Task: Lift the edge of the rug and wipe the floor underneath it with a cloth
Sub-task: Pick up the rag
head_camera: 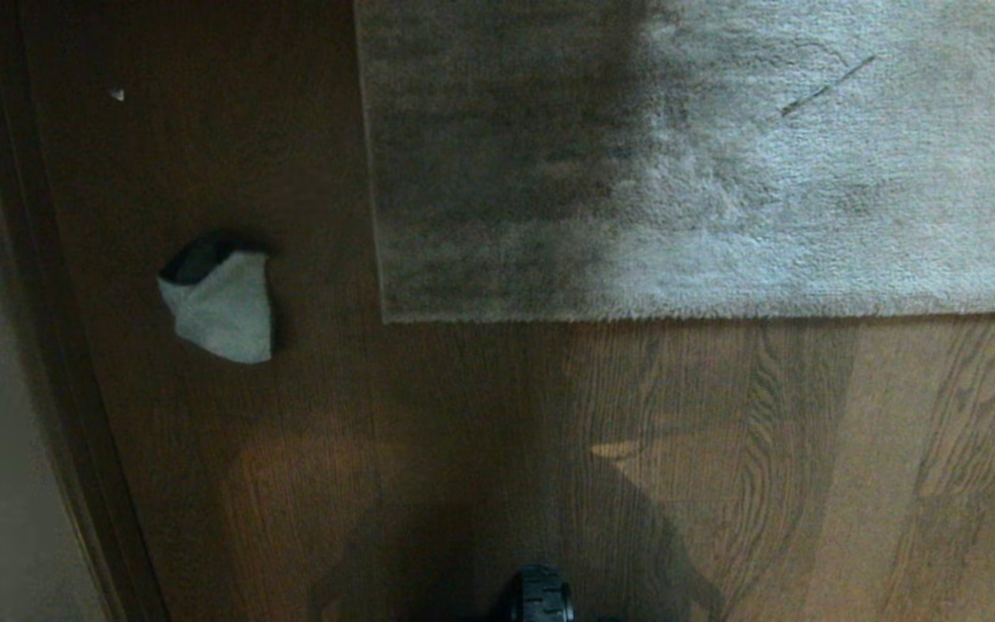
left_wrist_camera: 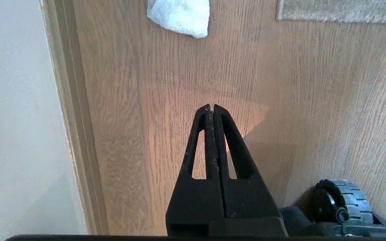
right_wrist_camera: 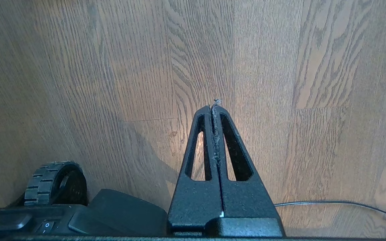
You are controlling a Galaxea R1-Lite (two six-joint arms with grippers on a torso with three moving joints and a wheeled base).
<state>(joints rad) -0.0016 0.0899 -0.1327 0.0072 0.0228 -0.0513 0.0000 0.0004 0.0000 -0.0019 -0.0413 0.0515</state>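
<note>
Head view – rug edge (head_camera: 705, 313): a straight near border was seen running left to right across the far half of the scene, ending in a square corner at the left; it lay flat on the floor (head_camera: 480, 449).
Head view – cloth (head_camera: 223, 304): a small crumpled rag, mostly white with a dark part at its far end, was found on bare floor to the left of the rug corner, apart from it, near a skirting board (head_camera: 48, 345).
Head view – arms: neither gripper was shown; only a wheel (head_camera: 541, 596) of the base was seen at the near edge.
Left wrist view – left gripper (left_wrist_camera: 210, 107): the jaws were pressed together with nothing between them, held above bare floor.
Left wrist view – key relation: the cloth was seen straight ahead of the fingertips, farther out and well apart; the rug corner lay ahead and to the right.
Right wrist view – right gripper (right_wrist_camera: 215, 107): the jaws were closed and empty, save a wisp of lint at the tip; floor and a thin cable (right_wrist_camera: 340, 203) were shown.
Judgement – nearer arm: the left arm was judged better placed for the cloth, the right for the rug edge; nothing had yet been lifted or wiped.
</note>
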